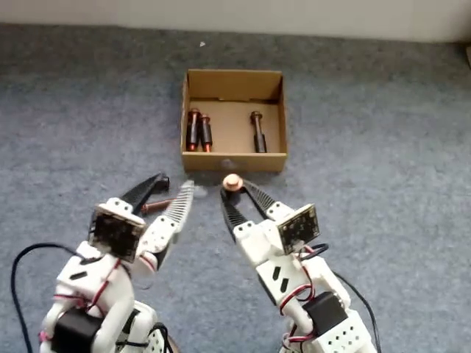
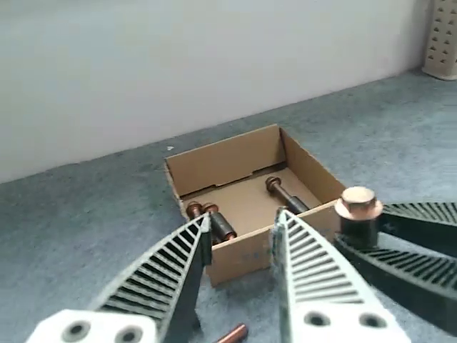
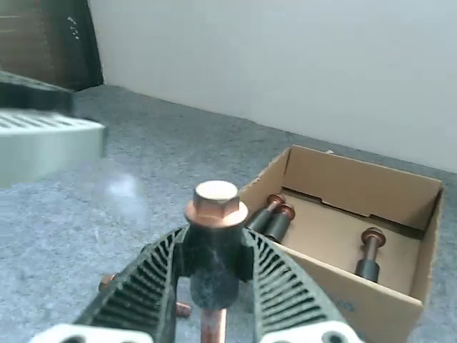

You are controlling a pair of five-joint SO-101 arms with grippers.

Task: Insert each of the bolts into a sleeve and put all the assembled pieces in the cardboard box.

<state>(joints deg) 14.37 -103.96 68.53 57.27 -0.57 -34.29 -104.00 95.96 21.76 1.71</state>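
Observation:
An open cardboard box (image 1: 232,162) lies on the carpet with three bolt-and-sleeve pieces (image 1: 207,132) inside, two at one side and one (image 1: 257,131) apart. Just in front of the box, my right gripper (image 1: 234,187) is shut on a dark sleeve (image 3: 213,264) that stands upright with a copper bolt (image 3: 216,204) through it. My left gripper (image 1: 175,182) is open beside it, fingers spread over a loose copper bolt (image 1: 153,207) lying on the carpet. The left wrist view shows that bolt's tip (image 2: 232,334), the box (image 2: 228,161) and the held piece (image 2: 357,207).
Grey carpet (image 1: 383,147) spreads all around the box, with a pale wall (image 2: 178,64) behind it. The two arms stand close together, their fingertips a short way apart in front of the box's near wall (image 3: 357,300).

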